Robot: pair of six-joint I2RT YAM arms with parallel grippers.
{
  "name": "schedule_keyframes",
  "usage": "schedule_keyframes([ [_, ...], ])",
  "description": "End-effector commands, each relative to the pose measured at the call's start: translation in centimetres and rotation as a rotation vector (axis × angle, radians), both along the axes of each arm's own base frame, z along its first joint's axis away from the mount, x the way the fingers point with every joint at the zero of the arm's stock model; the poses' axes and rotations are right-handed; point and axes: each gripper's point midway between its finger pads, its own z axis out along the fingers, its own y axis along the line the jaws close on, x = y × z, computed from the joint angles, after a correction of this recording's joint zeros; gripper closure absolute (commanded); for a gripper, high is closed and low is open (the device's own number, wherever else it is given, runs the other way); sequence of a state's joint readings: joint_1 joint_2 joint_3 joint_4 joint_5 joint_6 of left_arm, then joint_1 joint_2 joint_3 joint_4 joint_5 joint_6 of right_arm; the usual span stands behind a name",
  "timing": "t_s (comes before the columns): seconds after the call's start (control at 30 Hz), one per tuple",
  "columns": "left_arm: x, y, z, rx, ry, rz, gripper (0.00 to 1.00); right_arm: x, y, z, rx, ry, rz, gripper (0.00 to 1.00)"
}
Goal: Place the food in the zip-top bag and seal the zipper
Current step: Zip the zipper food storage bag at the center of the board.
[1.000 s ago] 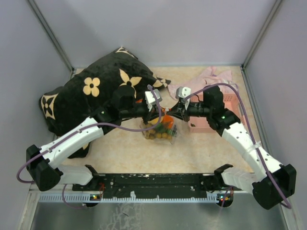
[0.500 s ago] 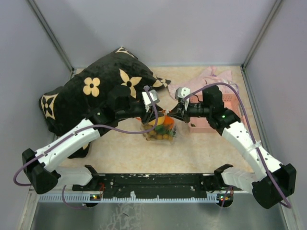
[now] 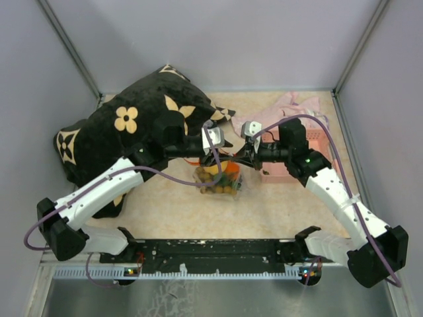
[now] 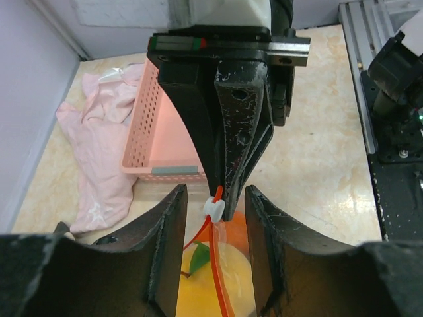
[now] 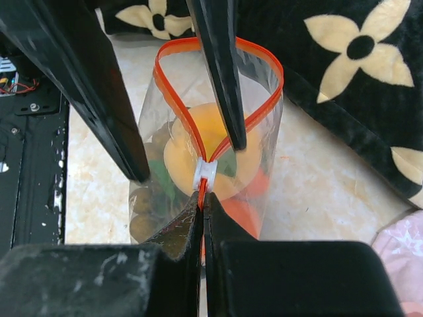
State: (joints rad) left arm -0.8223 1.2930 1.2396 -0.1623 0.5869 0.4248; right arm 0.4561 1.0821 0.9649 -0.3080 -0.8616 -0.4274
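1. Over the last second the left gripper (image 4: 216, 195) has gone from shut to parted and has risen a little above the mouth of the clear, thin plastic zip-top bag (image 5: 264, 132).
2. That bag stands on the beige table (image 3: 297, 211) between the two arms, about where it was, with the small toy fruits (image 5: 188, 148) inside.
3. Its narrow orange-red zipper (image 5: 177, 111) gapes in a wide loop, so filling looks done and sealing is not.
4. The left fingers are parted on either side of the strip; the jaws grip nothing.
5. A small white slider (image 5: 205, 173) sits at the near end of the strip, just beyond the right gripper (image 5: 201, 205), which is pinched closed on that end, unmoved.
6. Letting go probably frees the left gripper to regrip and run the slider along.
7. Unchanged around them: the pink perforated plastic basket (image 4: 142, 112), pale pink cloth (image 4: 92, 145) and black flower-print cushion (image 3: 125, 132).
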Motion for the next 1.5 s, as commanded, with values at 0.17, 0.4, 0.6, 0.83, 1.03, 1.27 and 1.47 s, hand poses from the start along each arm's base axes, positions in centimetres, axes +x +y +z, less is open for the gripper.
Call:
schedule_keyframes([
  [0.17, 0.4, -1.4, -1.1, 0.062, -0.058, -0.093, 0.58, -0.4, -0.1, 4.1, 0.052, -0.129, 0.014, 1.0],
  [0.4, 0.3, -1.3, -1.8, 0.084, -0.051, -0.102, 0.73, -0.4, -0.2, 4.3, 0.054, -0.137, 0.004, 1.0],
  [0.6, 0.5, -0.8, -2.3, 0.113, -0.06, -0.081, 0.91, -0.1, -0.5, 4.7, 0.053, -0.148, -0.026, 1.0],
  [0.83, 1.4, 0.9, -1.6, 0.143, -0.111, 0.015, 1.0, 0.3, -1.3, 5.2, 0.058, -0.149, -0.079, 1.0],
  [1.03, 2.7, 2.8, -1.9, 0.197, -0.131, 0.123, 1.0, 0.9, -2.5, 5.5, 0.066, -0.136, -0.127, 1.0],
  [1.27, 3.5, 4.9, -2.1, 0.216, -0.126, 0.205, 1.0, 0.8, -3.1, 5.4, 0.071, -0.131, -0.147, 1.0],
  [1.47, 2.7, 4.8, -1.2, 0.209, -0.113, 0.163, 1.0, 0.1, -2.1, 5.2, 0.09, -0.091, -0.074, 0.86],
])
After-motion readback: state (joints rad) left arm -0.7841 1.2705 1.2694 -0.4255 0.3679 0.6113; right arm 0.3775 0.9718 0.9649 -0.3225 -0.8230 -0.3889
